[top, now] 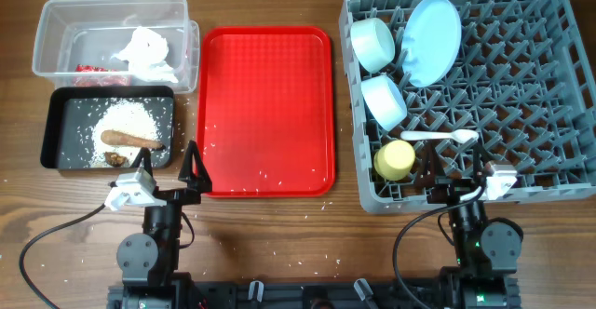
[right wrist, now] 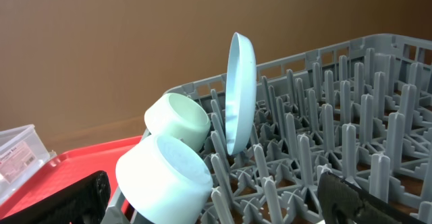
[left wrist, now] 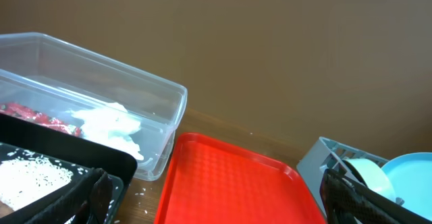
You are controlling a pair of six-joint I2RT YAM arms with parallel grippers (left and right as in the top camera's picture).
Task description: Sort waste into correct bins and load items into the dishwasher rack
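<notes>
The grey dishwasher rack [top: 521,114] holds the pale blue plate [top: 431,39] on edge, two pale bowls [top: 372,44] [top: 384,101], the yellow cup [top: 394,160] and the white spoon [top: 442,137]. The clear tub [top: 56,30] holds the white tissue [top: 144,53] and red wrapper [top: 91,70]. The black tray [top: 56,127] holds rice crumbs [top: 126,118], the brown stick [top: 130,140] and a small brown lump [top: 117,158]. My left gripper [top: 168,171] is open and empty near the tray's front corner. My right gripper [top: 453,174] is open and empty at the rack's front edge.
The flat red serving tray [top: 268,114] lies between the bins and the rack, with a few rice grains on it and on the wooden table [top: 279,244] around it. Cables run along the table's front edge.
</notes>
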